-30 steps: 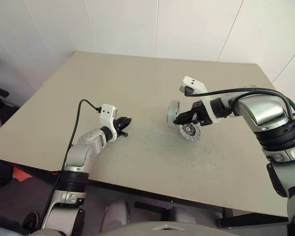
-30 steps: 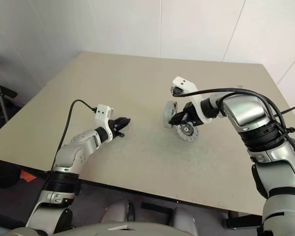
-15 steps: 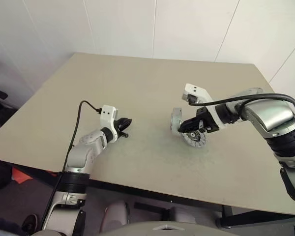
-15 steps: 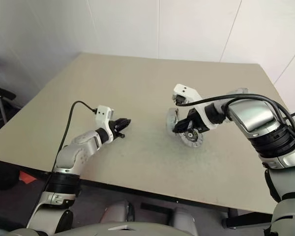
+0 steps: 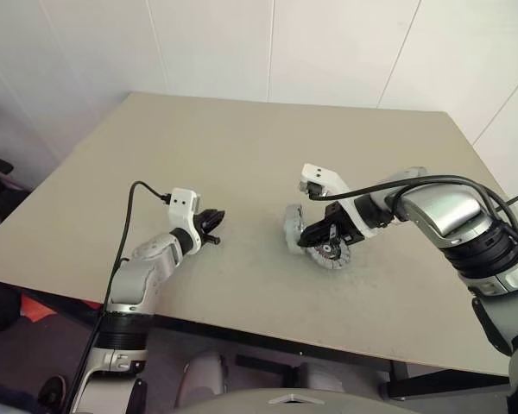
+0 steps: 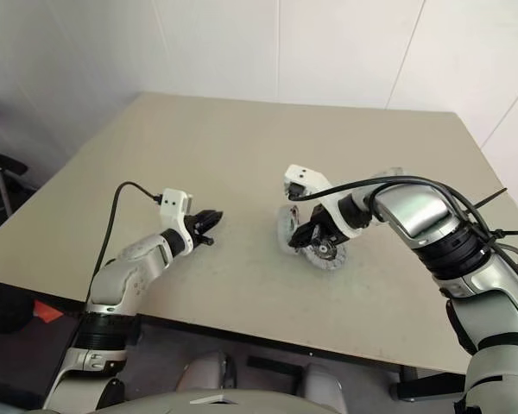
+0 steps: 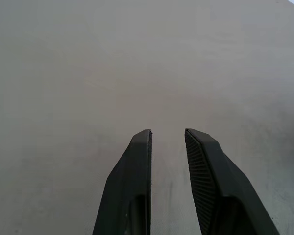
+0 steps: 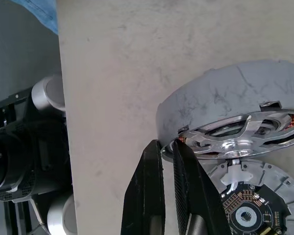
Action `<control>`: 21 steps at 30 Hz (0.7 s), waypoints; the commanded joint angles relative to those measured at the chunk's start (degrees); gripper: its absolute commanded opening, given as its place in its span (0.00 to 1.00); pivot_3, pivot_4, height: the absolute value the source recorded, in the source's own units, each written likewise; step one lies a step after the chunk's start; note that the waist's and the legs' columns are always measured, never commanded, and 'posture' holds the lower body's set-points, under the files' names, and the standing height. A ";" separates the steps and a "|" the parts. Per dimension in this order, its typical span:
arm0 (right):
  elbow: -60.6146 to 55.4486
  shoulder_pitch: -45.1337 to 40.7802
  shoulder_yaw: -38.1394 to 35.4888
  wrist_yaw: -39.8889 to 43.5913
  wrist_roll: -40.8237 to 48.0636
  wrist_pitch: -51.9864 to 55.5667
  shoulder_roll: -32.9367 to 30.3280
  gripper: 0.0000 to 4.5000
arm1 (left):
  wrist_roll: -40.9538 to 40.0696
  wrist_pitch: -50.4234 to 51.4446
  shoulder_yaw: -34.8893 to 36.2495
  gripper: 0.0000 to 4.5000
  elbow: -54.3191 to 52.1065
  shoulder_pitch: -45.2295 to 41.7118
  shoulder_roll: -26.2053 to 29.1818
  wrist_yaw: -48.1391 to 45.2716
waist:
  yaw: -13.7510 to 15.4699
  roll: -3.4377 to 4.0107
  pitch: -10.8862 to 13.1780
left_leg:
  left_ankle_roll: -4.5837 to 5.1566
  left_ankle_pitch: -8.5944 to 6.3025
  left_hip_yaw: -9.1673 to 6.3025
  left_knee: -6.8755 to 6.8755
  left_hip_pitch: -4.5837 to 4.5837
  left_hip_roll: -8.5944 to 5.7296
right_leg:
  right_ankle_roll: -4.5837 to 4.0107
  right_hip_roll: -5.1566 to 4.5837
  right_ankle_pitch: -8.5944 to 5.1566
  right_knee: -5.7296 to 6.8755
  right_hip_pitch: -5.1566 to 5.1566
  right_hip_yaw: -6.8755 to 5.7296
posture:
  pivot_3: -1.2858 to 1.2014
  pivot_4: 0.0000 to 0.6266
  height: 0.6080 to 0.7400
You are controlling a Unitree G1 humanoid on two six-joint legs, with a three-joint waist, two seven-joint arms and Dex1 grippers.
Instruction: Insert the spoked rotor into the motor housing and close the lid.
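While the right gripper (image 8: pixel 167 147) hides the motor housing (image 8: pixel 220 100) rim — jaws clenched — left gripper (image 7: pixel 167 133) jaws stand parted, empty.

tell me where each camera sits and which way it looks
Left eye: on the head, looking down over the table, both arms, housing.
Right eye: beside it, same scene.
Left wrist: on the left arm, along the left gripper at bare table.
Right wrist: along the right gripper at housing, rotor, lid.
Eyes and right wrist share the housing.

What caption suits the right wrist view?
Shut right gripper at the silver-grey round metal motor housing, its spoked rotor inside.
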 commanded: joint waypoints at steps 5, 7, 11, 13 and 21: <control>4.21 -4.14 0.37 -1.47 -0.34 -0.47 3.86 0.01 | -1.22 1.11 1.52 0.26 -5.55 1.73 0.27 1.38 | -0.16 0.00 0.00 | -0.06 0.04 0.00 0.00 0.02 0.00 | 0.00 0.00 0.00 0.01 -0.01 0.00 | 0.52 0.00 1.00; 6.29 -4.74 0.76 -2.68 -0.94 -0.19 5.44 0.01 | -1.29 1.32 1.60 0.26 -5.98 1.90 0.29 1.68 | -0.18 0.00 0.00 | -0.09 0.06 -0.01 -0.01 0.02 0.01 | 0.00 0.01 0.00 0.02 -0.01 0.00 | 0.52 0.00 1.00; 8.37 -5.47 1.13 -4.08 -1.37 0.21 7.18 0.01 | -1.51 1.62 1.67 0.26 -6.35 1.84 0.43 2.06 | -0.22 0.00 0.00 | -0.11 0.06 -0.01 0.00 0.03 0.01 | 0.00 0.01 0.00 0.02 0.01 0.00 | 0.52 0.00 1.00; 8.87 -5.80 1.10 -4.30 -1.13 0.56 7.69 0.01 | -1.54 1.63 1.77 0.26 -6.34 1.83 0.50 2.19 | -0.14 0.00 0.00 | -0.11 0.07 -0.01 0.00 0.03 0.01 | 0.01 0.01 0.00 0.02 0.01 0.00 | 0.52 0.00 1.00; 8.72 -6.29 0.23 -4.57 0.19 1.93 8.36 0.27 | -1.44 1.33 1.68 0.26 -5.44 1.18 0.56 2.05 | -0.16 0.00 0.00 | -0.12 0.07 -0.01 -0.02 0.04 0.00 | 0.01 0.01 0.00 0.02 0.02 0.00 | 0.52 0.00 1.00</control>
